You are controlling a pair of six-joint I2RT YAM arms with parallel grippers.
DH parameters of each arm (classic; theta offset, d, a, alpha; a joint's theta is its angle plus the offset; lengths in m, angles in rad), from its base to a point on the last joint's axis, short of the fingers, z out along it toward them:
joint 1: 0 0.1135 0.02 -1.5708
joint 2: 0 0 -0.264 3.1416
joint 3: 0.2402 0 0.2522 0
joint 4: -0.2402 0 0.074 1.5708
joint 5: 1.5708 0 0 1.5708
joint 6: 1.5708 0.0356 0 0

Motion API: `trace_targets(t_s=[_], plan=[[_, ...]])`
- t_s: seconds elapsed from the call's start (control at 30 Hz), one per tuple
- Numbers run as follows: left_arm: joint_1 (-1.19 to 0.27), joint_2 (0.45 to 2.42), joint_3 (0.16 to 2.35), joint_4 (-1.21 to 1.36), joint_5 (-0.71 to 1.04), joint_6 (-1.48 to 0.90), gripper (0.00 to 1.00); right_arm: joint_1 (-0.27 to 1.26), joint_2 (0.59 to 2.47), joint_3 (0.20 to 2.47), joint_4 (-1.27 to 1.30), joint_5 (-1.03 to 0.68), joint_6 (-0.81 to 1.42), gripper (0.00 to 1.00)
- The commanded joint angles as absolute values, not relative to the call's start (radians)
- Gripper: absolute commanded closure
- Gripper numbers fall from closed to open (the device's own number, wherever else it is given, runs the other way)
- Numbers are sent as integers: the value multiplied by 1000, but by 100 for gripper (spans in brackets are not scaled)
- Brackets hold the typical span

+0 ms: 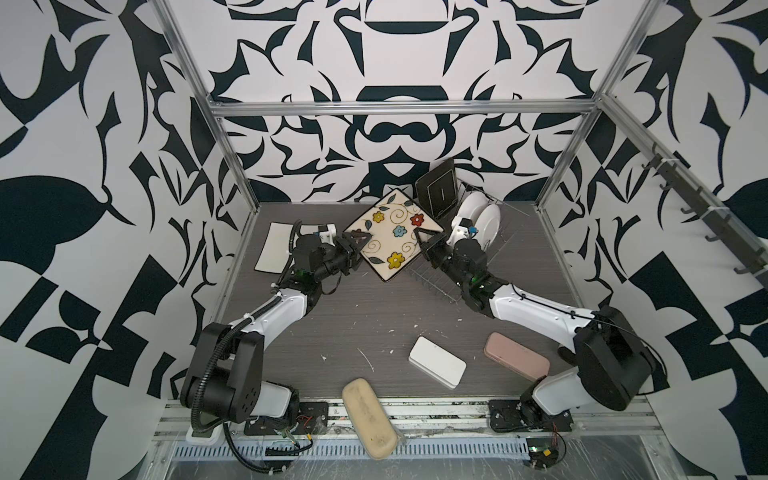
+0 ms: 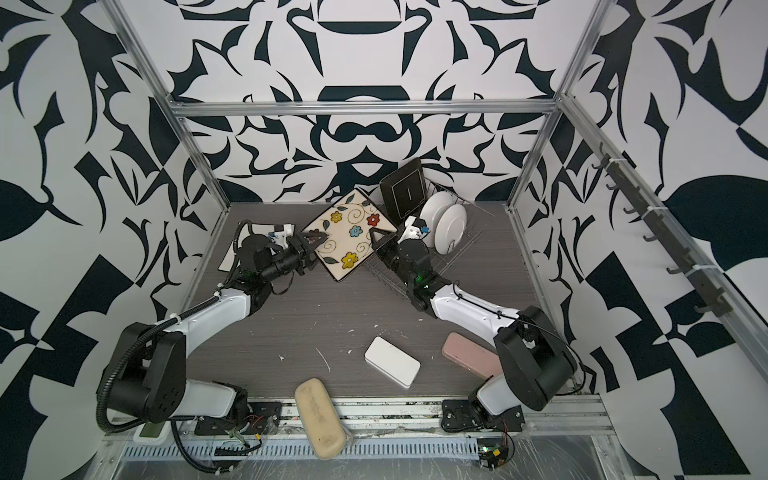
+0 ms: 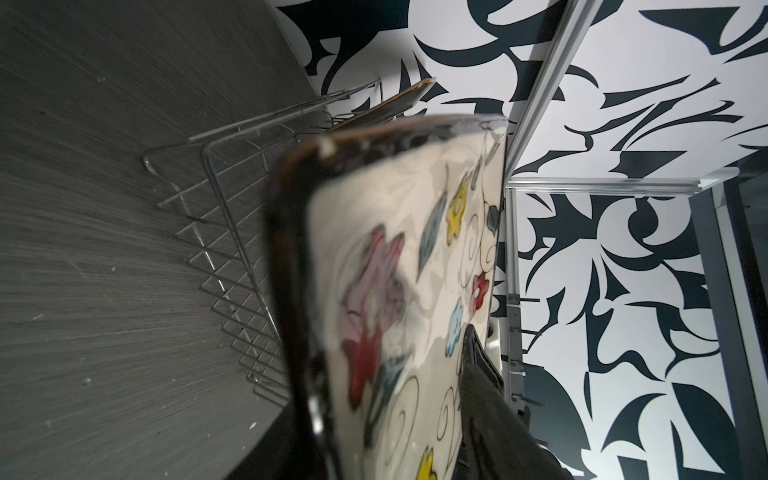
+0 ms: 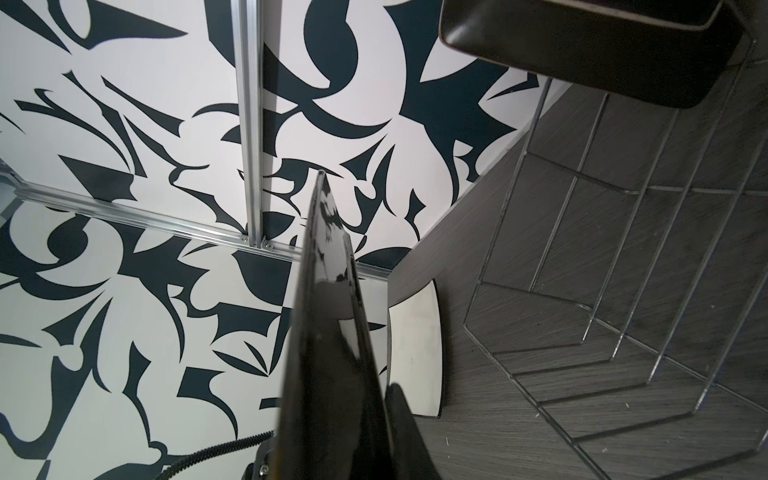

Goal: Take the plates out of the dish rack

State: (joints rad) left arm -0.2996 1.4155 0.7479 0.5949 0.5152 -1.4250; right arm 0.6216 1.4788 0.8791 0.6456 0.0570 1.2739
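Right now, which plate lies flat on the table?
The white square plate, far left; flowered plate is held up; black plate and round plates stand in the dish rack.

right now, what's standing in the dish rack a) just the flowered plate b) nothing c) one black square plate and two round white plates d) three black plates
c: a black square plate and two round white plates stand in the dish rack, while the right gripper holds the flowered plate by its edge.
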Motion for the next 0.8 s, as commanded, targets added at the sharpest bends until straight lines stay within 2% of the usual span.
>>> trace_targets(t_s=[0.0,0.27,0.47,0.77], plan=[[-308,1424,781,637,517,-1430,49,621,1408,922,953,95,1332,100],[-310,1413,751,676,499,-1451,57,621,1430,935,954,98,1363,100],[-310,1422,743,721,503,-1466,66,621,1435,931,960,97,1385,100],[-310,1438,747,729,512,-1466,68,622,1451,944,969,74,1436,100]])
